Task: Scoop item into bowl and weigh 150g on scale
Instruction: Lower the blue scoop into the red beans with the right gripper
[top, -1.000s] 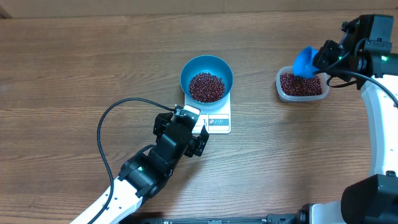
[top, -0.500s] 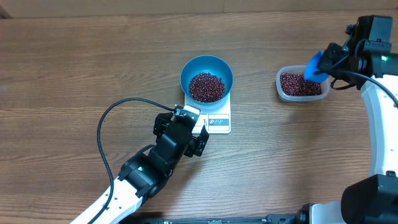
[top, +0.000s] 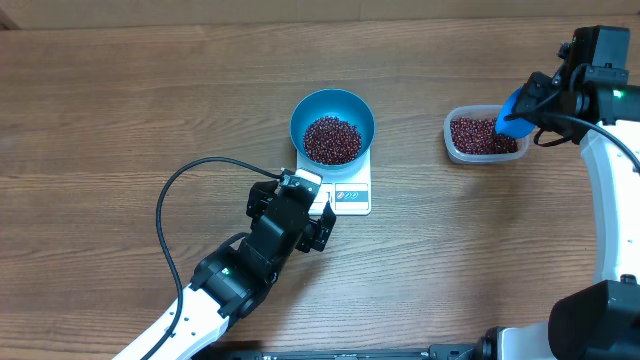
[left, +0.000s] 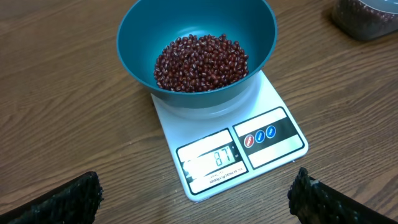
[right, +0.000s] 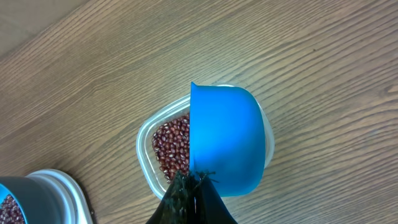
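The bright blue bowl (top: 333, 128) (left: 134, 37) stands on the white scale (top: 351, 196) (left: 273, 99), with a heap of dark red-brown beans (top: 332, 140) (left: 202, 62) in it. The scale's display (left: 214, 158) reads 87. My left gripper (top: 318, 206) (left: 196, 199) is open just in front of the scale, holding nothing. My right gripper (top: 535, 98) (right: 196, 180) is shut on the handle of a blue scoop (top: 513, 112) (right: 227, 140). The scoop hangs over the right end of a clear tub (top: 450, 145) (right: 144, 155) of beans (top: 475, 133) (right: 171, 146).
A black cable (top: 170, 205) loops through the air from my left wrist back over my left arm. My right arm's white link (top: 605, 200) runs down the right edge. The scale's corner (right: 68, 193) shows at the lower left in the right wrist view.
The right gripper has carried the scoop right and lower, from above the tub's middle to its right end. The left arm, bowl and scale have not moved.
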